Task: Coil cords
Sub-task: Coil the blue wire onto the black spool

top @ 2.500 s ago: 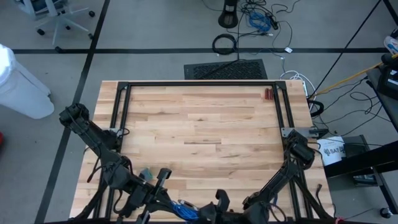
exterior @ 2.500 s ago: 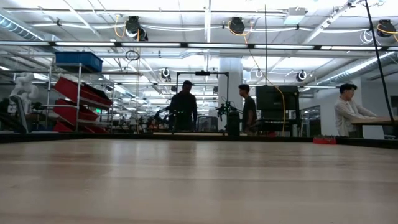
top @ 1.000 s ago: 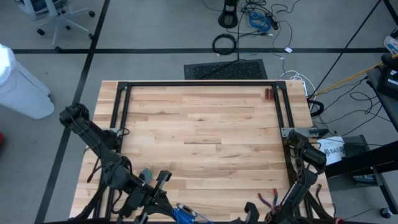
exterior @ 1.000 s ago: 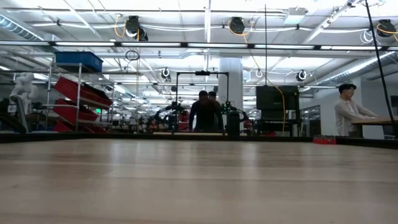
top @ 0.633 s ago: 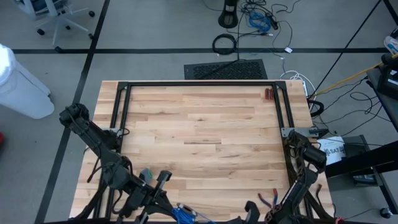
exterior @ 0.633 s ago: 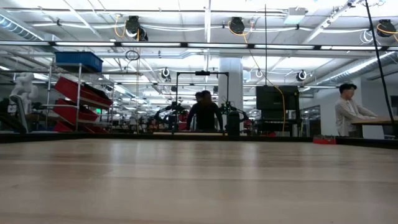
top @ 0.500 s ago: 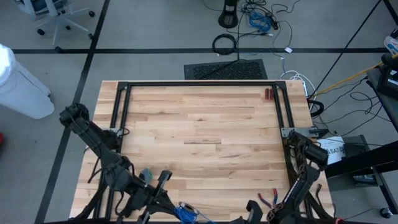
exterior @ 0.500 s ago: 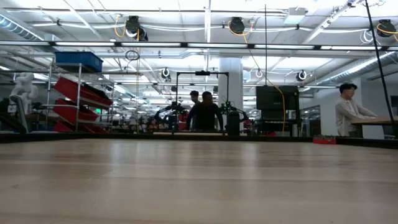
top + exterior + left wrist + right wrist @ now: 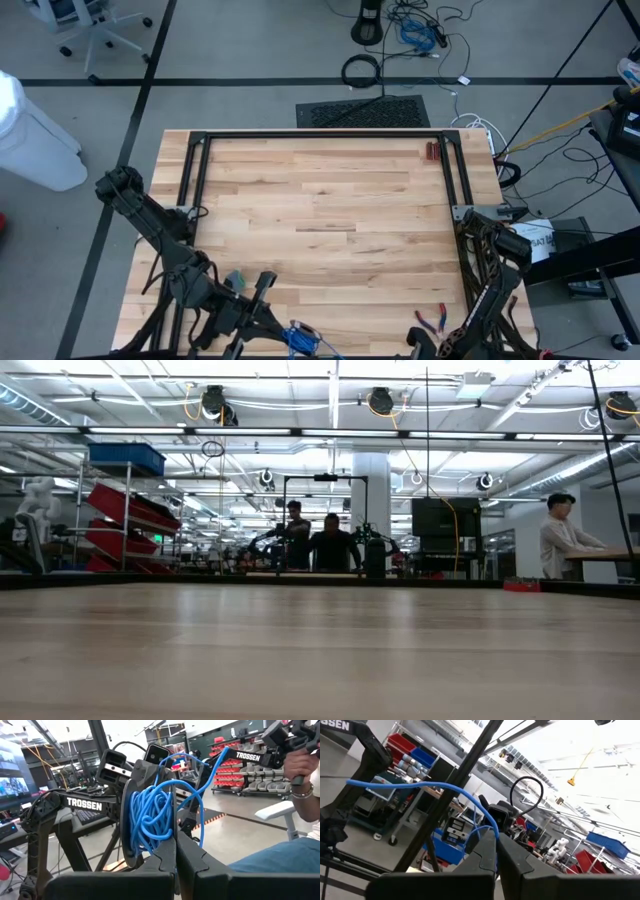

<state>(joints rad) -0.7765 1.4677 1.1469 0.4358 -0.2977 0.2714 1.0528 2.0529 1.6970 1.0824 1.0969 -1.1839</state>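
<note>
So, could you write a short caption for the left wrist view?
Left gripper shut on a loosely coiled blue cord, with a second dark arm beyond.

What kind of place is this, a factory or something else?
Probably a robotics lab or workshop. Behind the wooden table stand shelves of red storage bins, other robot arms on a bench, and people at workstations. Loose cables trail over the floor.

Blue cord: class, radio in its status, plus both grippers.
Left gripper shut on blue cord, bundled. Right gripper shut on cord's free end. Left inside table's near edge. Red-handled pliers lie clear.
</note>
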